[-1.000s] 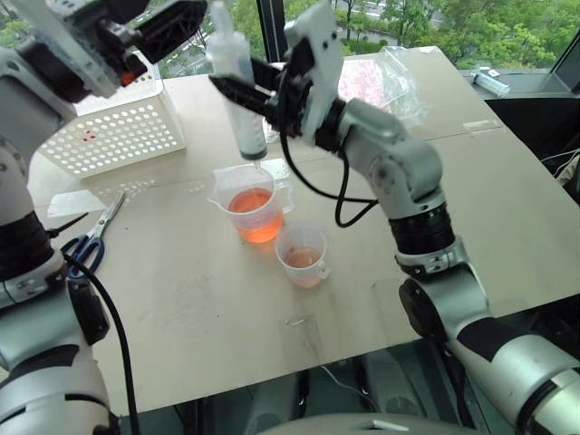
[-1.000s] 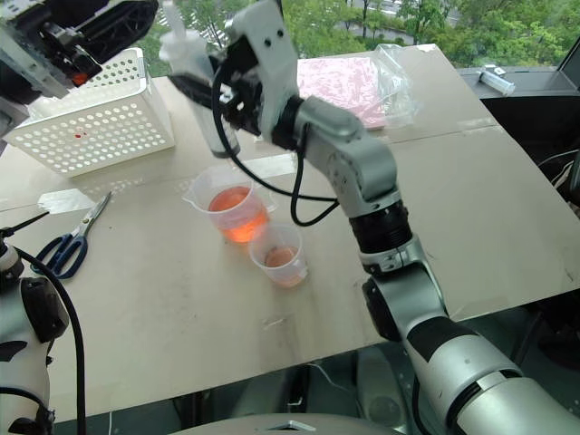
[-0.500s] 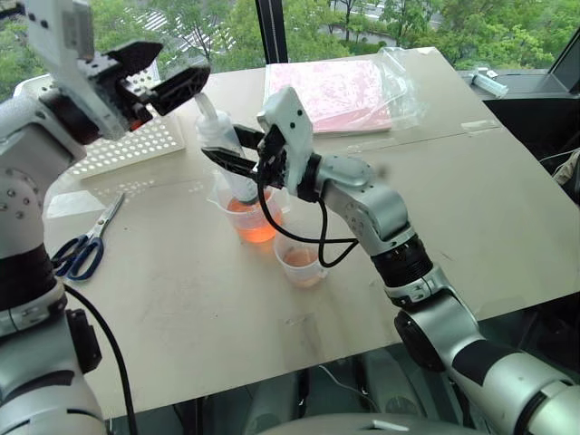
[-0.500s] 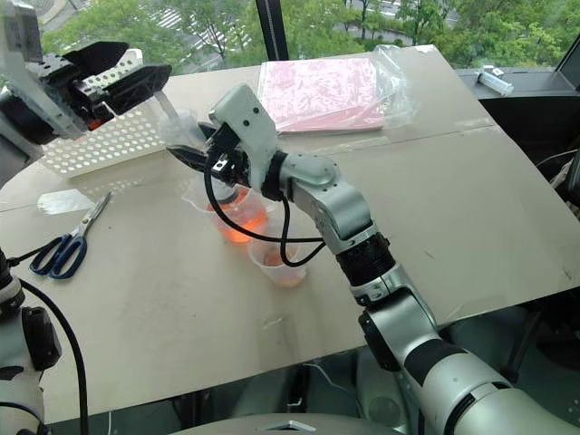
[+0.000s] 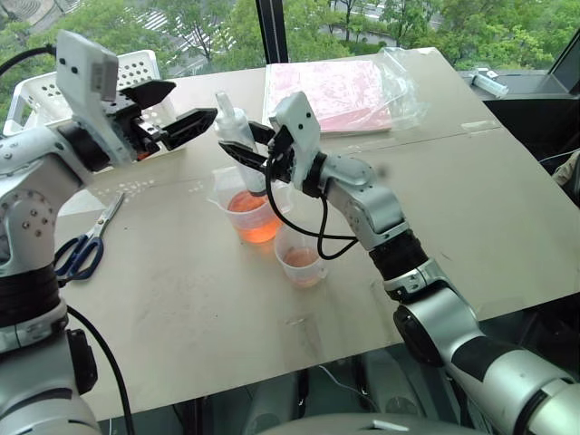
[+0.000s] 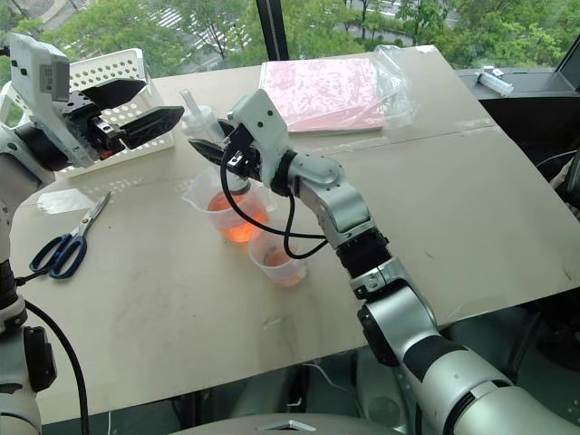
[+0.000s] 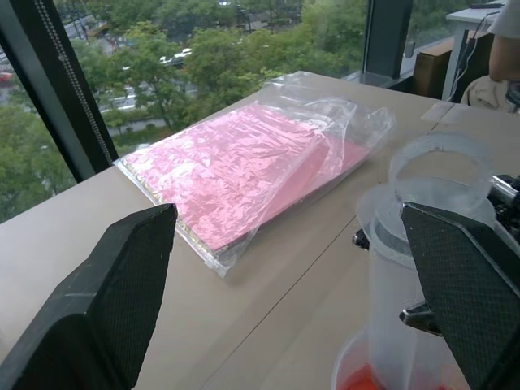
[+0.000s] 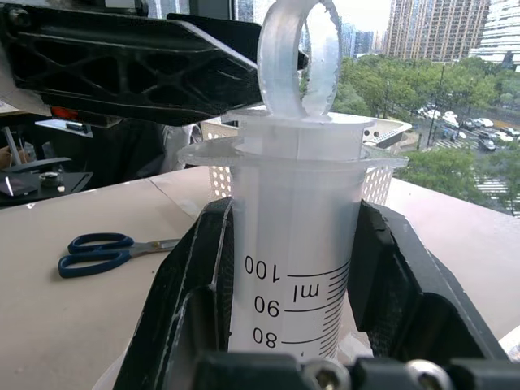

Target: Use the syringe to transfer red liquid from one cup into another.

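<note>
The syringe [image 5: 237, 145] stands upright, tip down in the larger beaker [image 5: 249, 213], clamped by the right gripper [image 5: 237, 156]. The left gripper [image 5: 181, 107], fingers spread wide and empty, hovers just left of its plunger ring.

A white perforated basket [image 6: 109, 77] stands at the far left corner of the tan table [image 5: 507, 208], by the window. Blue-handled scissors [image 5: 83, 246] lie closed on the table's left side, nearer than the basket. A clear plastic bag [image 7: 244, 166] holding a pink sheet lies flat at the far edge. Beyond the table's right corner, on a dark ledge, lies what may be a small wrapped packet [image 5: 488, 82].
</note>
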You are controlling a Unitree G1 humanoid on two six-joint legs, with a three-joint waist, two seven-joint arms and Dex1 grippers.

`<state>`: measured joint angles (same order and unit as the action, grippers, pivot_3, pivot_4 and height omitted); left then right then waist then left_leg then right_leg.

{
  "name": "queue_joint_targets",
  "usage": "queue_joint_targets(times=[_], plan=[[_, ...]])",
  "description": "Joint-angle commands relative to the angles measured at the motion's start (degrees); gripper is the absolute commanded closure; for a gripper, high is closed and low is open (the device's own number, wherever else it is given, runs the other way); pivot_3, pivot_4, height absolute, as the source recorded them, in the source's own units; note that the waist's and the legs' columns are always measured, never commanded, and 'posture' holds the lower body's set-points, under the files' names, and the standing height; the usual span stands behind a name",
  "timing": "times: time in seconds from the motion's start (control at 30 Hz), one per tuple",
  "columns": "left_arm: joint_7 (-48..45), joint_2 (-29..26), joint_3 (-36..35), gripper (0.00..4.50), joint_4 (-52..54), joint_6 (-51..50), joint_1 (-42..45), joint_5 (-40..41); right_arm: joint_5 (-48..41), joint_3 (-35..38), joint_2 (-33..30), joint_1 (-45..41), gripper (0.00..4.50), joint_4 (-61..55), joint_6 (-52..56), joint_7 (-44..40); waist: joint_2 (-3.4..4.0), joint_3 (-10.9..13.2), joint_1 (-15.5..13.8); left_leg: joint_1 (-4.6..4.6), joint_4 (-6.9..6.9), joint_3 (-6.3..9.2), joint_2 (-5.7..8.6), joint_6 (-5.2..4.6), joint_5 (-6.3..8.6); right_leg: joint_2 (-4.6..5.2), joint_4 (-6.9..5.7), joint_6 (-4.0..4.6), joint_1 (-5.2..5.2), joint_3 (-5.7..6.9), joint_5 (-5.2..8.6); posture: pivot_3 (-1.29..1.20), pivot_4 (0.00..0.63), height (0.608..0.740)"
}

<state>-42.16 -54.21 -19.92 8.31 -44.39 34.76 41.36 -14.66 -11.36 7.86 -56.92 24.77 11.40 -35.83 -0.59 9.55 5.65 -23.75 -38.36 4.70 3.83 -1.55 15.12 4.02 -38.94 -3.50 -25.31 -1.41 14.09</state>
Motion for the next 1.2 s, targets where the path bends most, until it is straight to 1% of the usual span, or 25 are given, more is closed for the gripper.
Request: queue_joint_targets(times=[0.03, 0.23, 0.4, 0.43, 0.47, 0.5, 0.53, 0.57, 0.6, 0.7, 0.73, 0.77, 0.8, 1.2], plan=[[-2.9, -1.2, -2.2, 0.00, 0.4, 0.6, -0.3, 1.3, -0.8, 0.6, 2.2, -2.5, 3.03, -1.2, -2.3, -1.4, 0.00, 0.0, -0.1, 0.00, 0.00, 0.00, 0.00, 0.00, 0.00, 0.00, 0.00, 0.00, 0.00, 0.00, 0.00, 0.00, 0.150, 0.740], [-4.1, 0.6, 1.0, 0.00, -3.9, 3.4, 2.5, -1.2, -0.6, -0.9, 2.1, -1.2, 3.03, -2.6, -1.6, -3.9, 0.00, 0.0, -0.2, 0.00, -0.02, 0.02, 0.01, 0.00, 0.00, 0.00, -0.01, 0.00, 0.02, 0.02, 0.00, 0.00, 0.150, 0.740], [-5.6, 1.6, 2.0, 0.00, -6.4, 4.4, 4.1, -2.0, -0.6, -1.5, 1.8, -0.6, 3.03, -3.6, -1.0, -5.0, 0.00, 0.0, 0.1, 0.00, -0.02, 0.01, 0.01, 0.00, 0.00, 0.00, -0.01, 0.00, 0.01, 0.02, 0.00, 0.00, 0.150, 0.740], [-5.9, 1.9, 2.3, 0.40, -6.6, 4.7, 4.3, -2.1, -0.7, -1.6, 1.8, -0.5, 3.03, -3.8, -0.8, -5.3, 0.00, 0.0, 0.1, 0.00, -0.01, 0.00, 0.00, 0.00, 0.00, 0.00, -0.02, 0.00, 0.00, 0.01, 0.00, 0.00, 0.150, 0.740], [-6.3, 2.0, 2.6, 0.52, -6.7, 4.8, 4.3, -2.1, -0.8, -1.6, 1.8, -0.5, 3.03, -3.8, -0.6, -5.5, 0.00, 0.0, 0.1, 0.00, -0.01, 0.01, 0.00, 0.00, 0.00, 0.00, -0.01, 0.00, 0.00, 0.01, 0.00, 0.00, 0.150, 0.740], [-6.6, 2.1, 2.9, 0.74, -6.8, 5.1, 4.3, -2.2, -0.9, -1.5, 1.8, -0.5, 3.03, -3.8, -0.4, -5.4, 0.00, 0.0, 0.1, 0.00, -0.01, 0.01, 0.00, 0.00, 0.00, 0.00, -0.02, 0.00, 0.00, 0.02, 0.00, 0.00, 0.150, 0.740], [-6.8, 2.2, 3.0, 1.10, -6.8, 5.1, 4.2, -2.2, -0.9, -1.4, 1.8, -0.4, 3.03, -3.8, -0.3, -5.3, -0.01, 0.0, 0.1, 0.00, -0.01, 0.02, 0.00, 0.01, 0.00, 0.00, -0.02, 0.00, 0.00, 0.02, 0.00, 0.00, 0.150, 0.740], [-6.9, 2.3, 3.0, 1.58, -6.8, 5.1, 4.3, -2.1, -0.9, -1.3, 1.8, -0.4, 3.03, -3.7, -0.3, -5.3, -0.01, 0.0, 0.0, 0.00, -0.01, 0.02, 0.00, 0.01, -0.01, 0.00, -0.02, 0.00, 0.00, 0.03, 0.00, 0.00, 0.150, 0.740], [-7.1, 2.4, 3.0, 1.90, -6.8, 5.2, 4.2, -2.2, -0.8, -1.3, 1.8, -0.4, 3.03, -3.4, -0.4, -5.2, -0.01, 0.0, 0.0, 0.00, -0.02, 0.02, 0.00, 0.01, 0.00, 0.00, -0.02, 0.00, 0.01, 0.03, 0.00, 0.00, 0.150, 0.740], [-7.5, 2.6, 3.0, 3.22, -6.7, 5.2, 3.9, -2.3, -0.2, -1.4, 1.7, -0.2, 3.03, -2.8, -0.7, -5.1, -0.01, 0.0, 0.0, 0.00, -0.02, 0.02, 0.01, 0.01, 0.00, 0.01, -0.02, 0.00, 0.01, 0.03, 0.00, 0.00, 0.150, 0.740], [-7.6, 2.7, 3.1, 3.78, -6.5, 5.2, 3.6, -2.4, 0.0, -1.4, 1.7, -0.2, 3.03, -2.6, -0.8, -5.0, -0.01, 0.0, 0.0, 0.00, -0.02, 0.02, 0.00, 0.01, -0.01, 0.00, -0.02, 0.00, 0.01, 0.03, 0.00, 0.00, 0.150, 0.740], [-7.6, 2.8, 3.3, 4.01, -6.2, 5.4, 3.2, -2.4, 0.1, -1.4, 1.8, -0.1, 3.03, -2.5, -0.7, -4.8, -0.01, 0.0, 0.0, 0.00, -0.02, 0.03, 0.00, 0.01, -0.01, 0.00, -0.02, 0.00, 0.01, 0.04, 0.00, 0.00, 0.150, 0.740], [-7.5, 2.9, 3.4, 4.48, -6.0, 5.5, 3.0, -2.5, 0.2, -1.3, 1.8, -0.1, 3.03, -2.4, -0.7, -4.8, 0.00, 0.0, 0.1, 0.00, -0.02, 0.03, 0.00, 0.01, -0.01, 0.00, -0.02, 0.00, 0.01, 0.03, 0.00, 0.00, 0.150, 0.740], [-5.4, 4.8, 4.3, 4.48, -4.1, 6.1, 4.4, -3.8, 1.4, -1.9, 2.7, 0.9, 3.03, -1.0, -0.2, -4.5, -0.01, 0.0, 0.0, 0.00, -0.03, 0.02, 0.00, 0.01, -0.01, 0.00, -0.02, 0.01, 0.01, 0.02, 0.00, 0.00, 0.150, 0.740]])
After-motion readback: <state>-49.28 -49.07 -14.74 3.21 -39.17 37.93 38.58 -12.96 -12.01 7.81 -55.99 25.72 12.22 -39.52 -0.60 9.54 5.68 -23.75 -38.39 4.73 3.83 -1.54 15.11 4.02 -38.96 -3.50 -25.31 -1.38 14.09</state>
